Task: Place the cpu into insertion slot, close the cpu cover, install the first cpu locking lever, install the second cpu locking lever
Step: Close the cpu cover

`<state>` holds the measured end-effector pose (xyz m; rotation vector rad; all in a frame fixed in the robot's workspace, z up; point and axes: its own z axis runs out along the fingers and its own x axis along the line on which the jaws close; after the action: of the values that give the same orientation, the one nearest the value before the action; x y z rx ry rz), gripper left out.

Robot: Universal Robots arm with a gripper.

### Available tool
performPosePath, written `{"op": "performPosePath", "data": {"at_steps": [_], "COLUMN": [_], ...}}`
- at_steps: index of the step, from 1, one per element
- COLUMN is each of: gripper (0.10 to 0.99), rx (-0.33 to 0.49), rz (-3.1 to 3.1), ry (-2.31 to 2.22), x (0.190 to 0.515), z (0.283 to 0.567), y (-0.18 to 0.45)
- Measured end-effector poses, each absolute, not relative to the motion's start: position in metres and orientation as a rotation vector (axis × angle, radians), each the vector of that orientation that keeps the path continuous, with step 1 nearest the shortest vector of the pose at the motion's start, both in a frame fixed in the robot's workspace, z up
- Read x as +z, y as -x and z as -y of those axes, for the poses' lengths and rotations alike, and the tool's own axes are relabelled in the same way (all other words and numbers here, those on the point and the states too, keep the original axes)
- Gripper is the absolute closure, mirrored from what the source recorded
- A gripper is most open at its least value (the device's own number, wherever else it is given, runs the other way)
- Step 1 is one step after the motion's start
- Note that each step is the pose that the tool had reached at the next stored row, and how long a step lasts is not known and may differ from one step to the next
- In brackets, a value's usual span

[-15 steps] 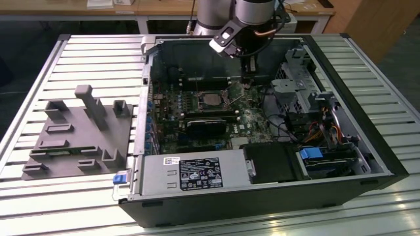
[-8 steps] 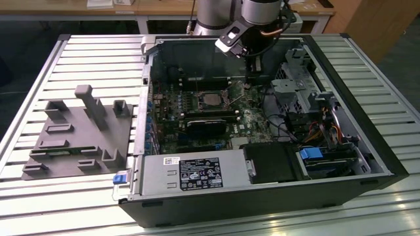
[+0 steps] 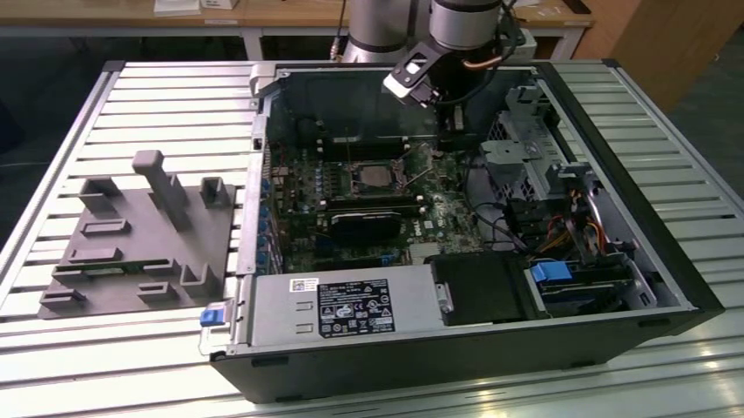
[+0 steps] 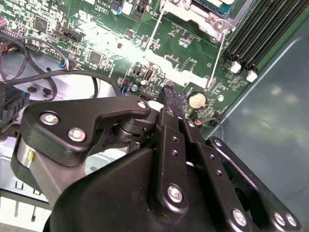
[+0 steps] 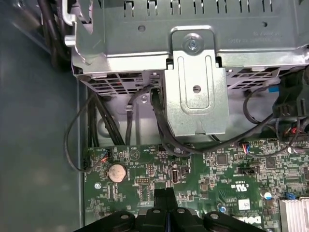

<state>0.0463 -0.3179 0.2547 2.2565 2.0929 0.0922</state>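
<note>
In the exterior view my gripper (image 3: pixel 444 139) reaches down into the open computer case, just to the exterior view's right of the insertion slot (image 3: pixel 375 177). A grey square, the cpu (image 3: pixel 375 178), lies in the slot's centre. In the second wrist view the silvery cpu cover (image 4: pixel 193 17) frames the socket. Two thin wire locking levers (image 4: pixel 153 34) (image 4: pixel 218 58) run out from it over the green board. My black fingertips (image 4: pixel 169 94) sit pressed together just above the board beside a coin battery (image 4: pixel 195 100). The gripper (image 5: pixel 164 195) is shut with nothing between its fingers.
A metal drive cage (image 5: pixel 193 72) with black cables (image 5: pixel 145 121) hanging from it stands close beyond the fingertips. Long black memory slots (image 4: pixel 260 34) and a black heatsink (image 3: pixel 366 225) flank the socket. A power supply (image 3: pixel 348 309) fills the case's front. A grey fixture (image 3: pixel 139 235) lies outside.
</note>
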Motion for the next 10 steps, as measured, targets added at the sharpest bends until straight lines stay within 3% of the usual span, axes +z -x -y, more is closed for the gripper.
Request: {"op": "performPosePath", "data": {"at_steps": [10], "gripper": [0.98], "rx": [0.09], "rz": [-2.092], "ry": [-2.256], "x": [0.243], "z": [0.318], "y": [-0.05]}}
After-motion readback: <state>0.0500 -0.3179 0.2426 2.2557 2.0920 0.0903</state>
